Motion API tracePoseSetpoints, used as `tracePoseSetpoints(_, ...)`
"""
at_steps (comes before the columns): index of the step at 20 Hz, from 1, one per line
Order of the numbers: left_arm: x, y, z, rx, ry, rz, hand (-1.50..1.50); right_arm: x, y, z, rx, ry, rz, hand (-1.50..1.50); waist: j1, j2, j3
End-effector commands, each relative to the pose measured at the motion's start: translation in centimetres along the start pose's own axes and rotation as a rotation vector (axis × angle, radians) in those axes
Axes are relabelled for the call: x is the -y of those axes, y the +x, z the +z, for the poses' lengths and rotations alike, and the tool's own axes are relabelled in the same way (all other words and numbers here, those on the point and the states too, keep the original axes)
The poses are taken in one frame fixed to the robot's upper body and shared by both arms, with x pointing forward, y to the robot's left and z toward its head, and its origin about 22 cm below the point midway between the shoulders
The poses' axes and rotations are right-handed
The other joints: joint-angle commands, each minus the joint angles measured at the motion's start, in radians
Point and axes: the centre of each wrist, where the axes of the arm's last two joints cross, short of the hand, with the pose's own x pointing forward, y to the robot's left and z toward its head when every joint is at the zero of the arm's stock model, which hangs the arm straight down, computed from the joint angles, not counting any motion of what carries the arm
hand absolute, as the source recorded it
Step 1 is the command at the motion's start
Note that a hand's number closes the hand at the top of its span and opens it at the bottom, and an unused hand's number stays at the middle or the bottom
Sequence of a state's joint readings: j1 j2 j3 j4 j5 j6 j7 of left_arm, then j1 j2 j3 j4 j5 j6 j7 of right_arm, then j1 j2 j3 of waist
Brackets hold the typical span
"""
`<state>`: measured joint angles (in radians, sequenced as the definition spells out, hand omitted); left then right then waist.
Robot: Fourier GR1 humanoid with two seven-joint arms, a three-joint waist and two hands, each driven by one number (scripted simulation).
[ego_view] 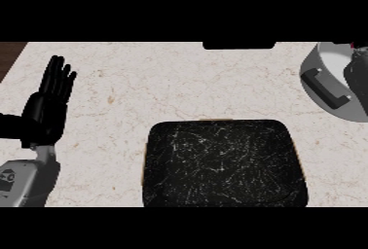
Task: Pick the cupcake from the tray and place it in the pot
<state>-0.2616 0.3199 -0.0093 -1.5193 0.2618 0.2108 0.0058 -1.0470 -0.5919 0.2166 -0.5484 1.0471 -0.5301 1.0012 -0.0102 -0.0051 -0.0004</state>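
Observation:
The black scratched tray [224, 163] lies at the lower middle of the counter, and no cupcake shows on it. A grey pot [325, 82] with a dark side handle [325, 87] stands at the right edge, partly cut off. Over the pot's inside a dark shape [358, 73] reaches in from the right edge; it looks like my right hand, mostly out of view. A small pink-red speck [353, 46] shows just above it; I cannot tell whether that is the cupcake. My left hand [45, 109] rests open at the left, fingers up, holding nothing.
The counter [165, 82] is pale marble. A flat black object [238, 45] lies at its far edge, top middle. Dark wood [10, 53] shows beyond the counter's top left corner.

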Motion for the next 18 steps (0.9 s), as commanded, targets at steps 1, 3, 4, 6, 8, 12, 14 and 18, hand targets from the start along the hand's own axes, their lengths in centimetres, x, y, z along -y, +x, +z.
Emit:
tracePoseSetpoints(1,-1.0,0.6,-1.3,0.005,0.021,0.000,0.00,0.5,-3.9,-2.8,-0.039,0.012,-0.037,1.50,-0.001,0.003,0.000)
tracePoseSetpoints(3,1.0,0.8,-0.7,0.011,-0.020,0.010,0.00,-2.7,-7.3,-2.5,-0.057,0.004,-0.009,1.50,0.019,0.010,0.002)
tracePoseSetpoints(4,1.8,-1.2,0.7,-0.007,-0.011,-0.008,0.00,-1.7,-7.0,-2.2,-0.024,0.010,-0.007,1.50,0.004,0.003,0.000)
tracePoseSetpoints(6,1.3,-1.4,0.1,0.007,0.003,-0.008,0.00,-2.5,-7.3,-1.4,-0.039,0.023,-0.007,1.50,0.008,0.005,0.000)
tracePoseSetpoints(8,-0.7,0.5,1.0,0.010,-0.022,-0.005,0.00,-2.7,-10.5,-4.1,-0.054,0.013,0.015,1.50,0.027,0.009,0.001)
tracePoseSetpoints(12,0.4,-0.2,-0.6,0.015,-0.047,0.000,0.00,-4.6,-13.2,-4.1,-0.109,0.061,0.017,1.50,0.035,0.017,0.002)
tracePoseSetpoints(14,0.5,0.2,-1.2,0.021,-0.038,0.007,0.00,-5.0,-12.0,-3.4,-0.093,0.158,0.076,1.50,0.034,0.015,0.002)
tracePoseSetpoints(18,1.4,0.0,-0.6,0.021,-0.036,0.013,0.00,-5.6,-13.9,-3.4,-0.240,0.274,-0.150,-1.50,0.030,0.016,0.004)
